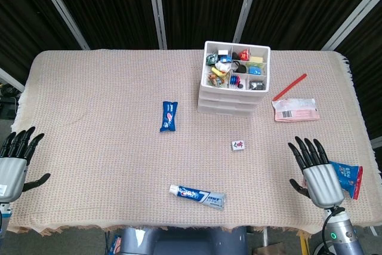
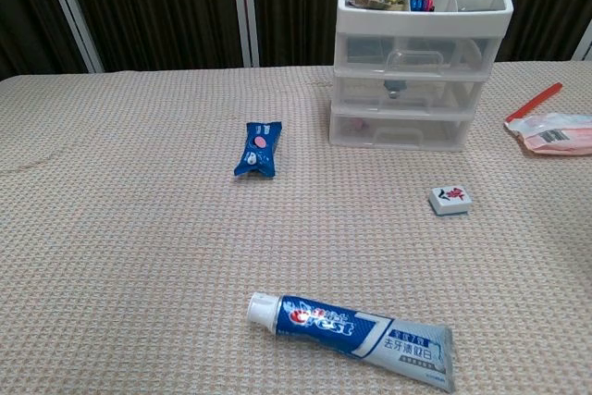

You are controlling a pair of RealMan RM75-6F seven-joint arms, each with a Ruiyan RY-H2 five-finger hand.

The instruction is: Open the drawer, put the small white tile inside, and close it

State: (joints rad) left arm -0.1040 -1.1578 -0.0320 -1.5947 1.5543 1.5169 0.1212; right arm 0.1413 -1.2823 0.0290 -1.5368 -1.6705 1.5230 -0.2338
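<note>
At the near left corner of the counter, the left robot hand is held flat with its fingers spread, and nothing is gripped in it. Further along, a blue packet lies mid-counter, and a toothpaste tube lies near the front edge. The small white tile rests face up on the cloth, in front of the drawer unit and well apart from both hands. All the drawers are seen shut in the chest view; the tray on top is crowded with small items.

No step is judged to have been begun: the drawer is not yet opened and the tile is untouched. A drawer handle would have to be reached and pulled toward the front first.

To the right of the unit, a pink pouch and a red stick lie close by. The right robot hand is likewise open and empty, fingers extended, with a blue wrapper just beside it at the right edge. Open cloth is left between this hand and the tile, so an unobstructed approach is expected, though the tile sits where a pulled drawer may come forward.
</note>
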